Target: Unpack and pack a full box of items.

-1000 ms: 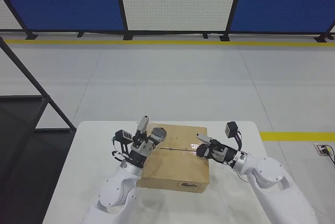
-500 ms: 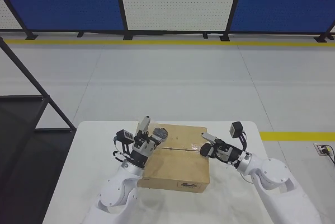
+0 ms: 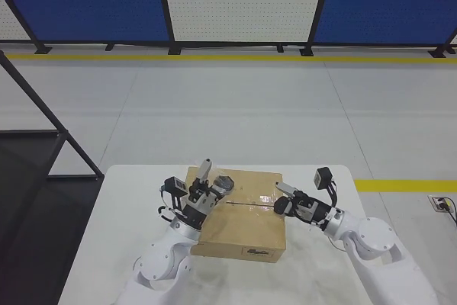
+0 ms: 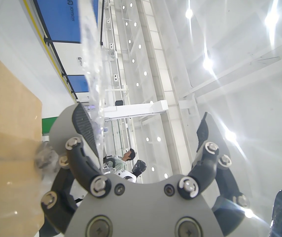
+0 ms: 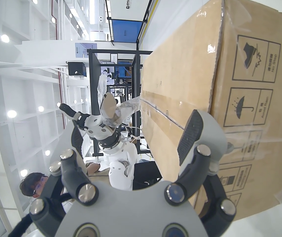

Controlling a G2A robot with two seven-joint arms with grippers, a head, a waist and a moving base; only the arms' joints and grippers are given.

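Note:
A taped cardboard box (image 3: 239, 225) lies in the middle of the white table (image 3: 121, 229). My left gripper (image 3: 210, 177) is raised at the left end of the box's top seam, open (image 4: 141, 114). A strip of clear tape (image 4: 91, 62) clings to one of its finger pads, and a crumpled wad of tape (image 3: 225, 184) hangs beside it over the box. My right gripper (image 3: 283, 200) stands open at the right end of the seam, one finger over the box's top edge (image 5: 188, 80). The right wrist view shows the left gripper (image 5: 86, 104) with the tape (image 5: 126, 107) farther off.
A black metal rack (image 3: 22, 175) stands left of the table. The box takes up the table's middle, with bare strips of tabletop on both sides and in front. Blue and white partition panels (image 3: 243, 19) line the far floor.
My left gripper has shifted right, toward the box, with the tape wad moving along. My right gripper has drawn back a little to the right from the seam's end.

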